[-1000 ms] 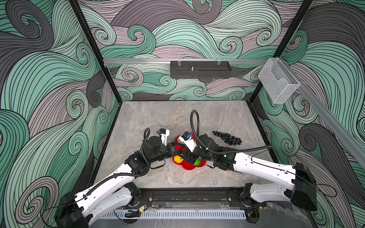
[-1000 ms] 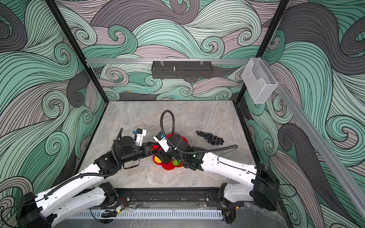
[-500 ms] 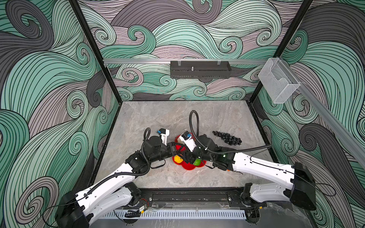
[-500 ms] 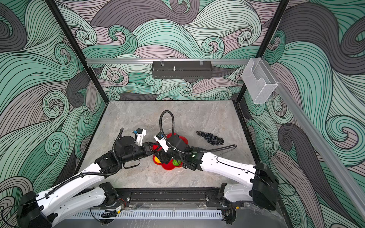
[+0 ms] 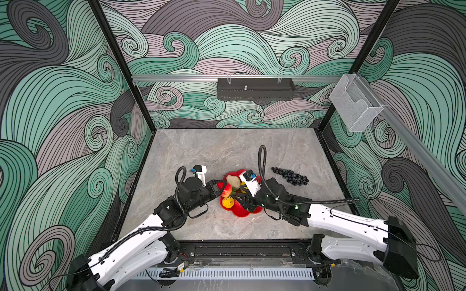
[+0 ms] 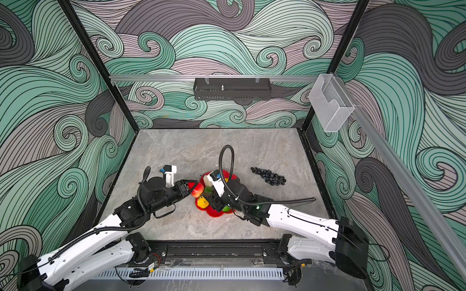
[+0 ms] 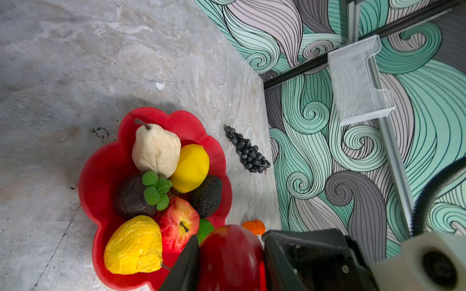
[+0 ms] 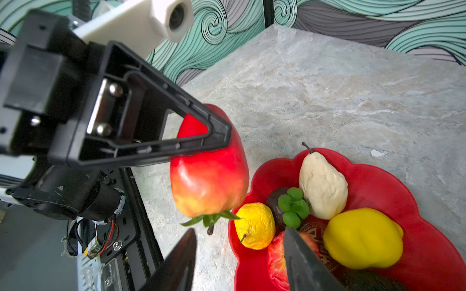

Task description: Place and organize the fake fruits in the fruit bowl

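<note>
The left gripper (image 7: 230, 241) has its two black fingers clamped on a large red fruit (image 8: 209, 176), held off the table with its green leafy stem end pointing down. Just past those fingertips sits the red fruit bowl (image 7: 100, 176). It holds a cream pear (image 7: 156, 148), a lemon (image 7: 191, 167), a mangosteen (image 7: 131, 199), an avocado (image 7: 206, 196), an apple (image 7: 179, 221) and a wrinkled yellow fruit (image 7: 133, 245). The right gripper (image 8: 239, 231) has its fingers apart, gripping nothing. One finger is over the apple and the other is outside the bowl's rim, with the held fruit just ahead of both tips. A dark grape bunch (image 7: 247, 151) lies on the table beyond the bowl, well apart from both pairs of fingers.
</note>
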Robot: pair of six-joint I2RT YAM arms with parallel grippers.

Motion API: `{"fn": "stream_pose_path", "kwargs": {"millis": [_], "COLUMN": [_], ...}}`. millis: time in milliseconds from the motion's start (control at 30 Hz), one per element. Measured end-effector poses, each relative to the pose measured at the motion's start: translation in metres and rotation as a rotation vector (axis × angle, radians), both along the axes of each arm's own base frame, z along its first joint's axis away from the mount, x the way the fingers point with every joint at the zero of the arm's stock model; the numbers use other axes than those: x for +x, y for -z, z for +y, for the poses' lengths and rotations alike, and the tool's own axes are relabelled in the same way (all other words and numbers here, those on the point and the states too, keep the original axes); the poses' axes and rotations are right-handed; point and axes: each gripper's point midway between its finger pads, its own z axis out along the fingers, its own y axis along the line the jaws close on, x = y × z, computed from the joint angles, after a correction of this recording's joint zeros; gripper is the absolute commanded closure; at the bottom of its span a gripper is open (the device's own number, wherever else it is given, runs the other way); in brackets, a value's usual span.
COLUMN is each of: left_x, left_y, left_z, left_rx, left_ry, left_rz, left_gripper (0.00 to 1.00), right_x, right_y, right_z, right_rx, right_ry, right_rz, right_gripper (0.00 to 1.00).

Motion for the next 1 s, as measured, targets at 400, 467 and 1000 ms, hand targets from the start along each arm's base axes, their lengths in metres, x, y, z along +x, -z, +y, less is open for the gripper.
{"fn": "stream_pose_path", "kwargs": {"millis": [400, 467, 1000], "left_x": [-0.003, -0.003, -0.002], "left_y": [0.023, 0.022, 0.007], "left_z": [0.002, 0.003, 0.002], "left_rx": [-0.145, -0.162, -0.231], "left_ry": [-0.094, -0.1, -0.11], "left_rz": [0.163, 0.169, 0.157], "left_gripper": [0.65, 0.65, 0.65], "right_x": [-0.006, -0.008, -0.011], "right_y": [0.013, 0.012, 0.023], "right_z": [0.022, 0.025, 0.024], "right_rx": [0.065, 0.072, 0.04], "right_ry": [-0.05, -0.06, -0.047], "right_rz": [-0.01, -0.015, -0.034], "right_gripper": [0.69, 0.71, 0.76]}}
